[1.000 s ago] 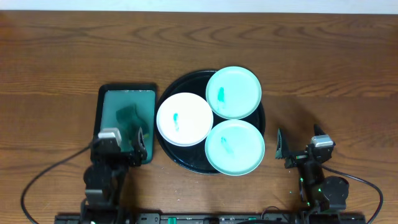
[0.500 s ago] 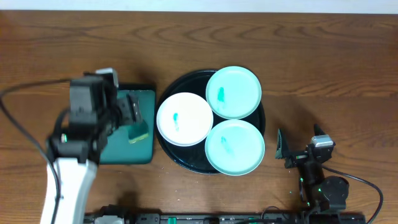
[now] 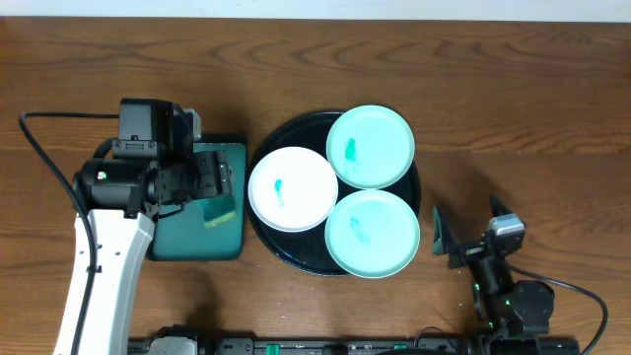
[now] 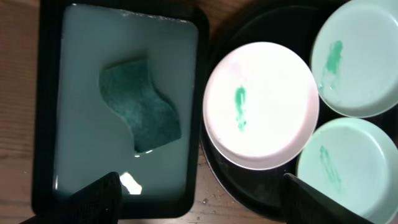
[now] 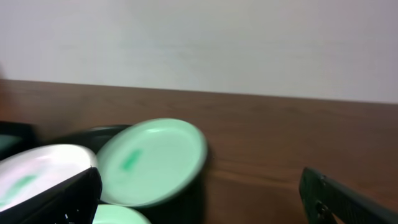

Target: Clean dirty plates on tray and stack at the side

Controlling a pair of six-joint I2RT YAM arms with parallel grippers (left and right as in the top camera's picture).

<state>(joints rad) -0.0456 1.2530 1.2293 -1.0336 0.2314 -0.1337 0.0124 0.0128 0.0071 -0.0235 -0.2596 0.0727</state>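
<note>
Three plates lie in the round black tray: a white plate at the left, one mint-green plate at the back and another mint-green plate at the front. Each carries a teal smear. My left gripper hangs open above the rectangular sponge tray, left of the white plate, holding nothing. Low at the table's front right, my right gripper stands open and empty and faces the back of the table, with the plates to its left. In its wrist view the back mint plate lies to the left between the fingers.
A rectangular black tray of pale liquid holds a green sponge, directly left of the round tray. Bare wooden table surrounds both trays. Cables trail from both arms near the front edge.
My left arm has risen from the table's front edge and swung back over the sponge tray. The right gripper has barely shifted. The plates have not moved.
</note>
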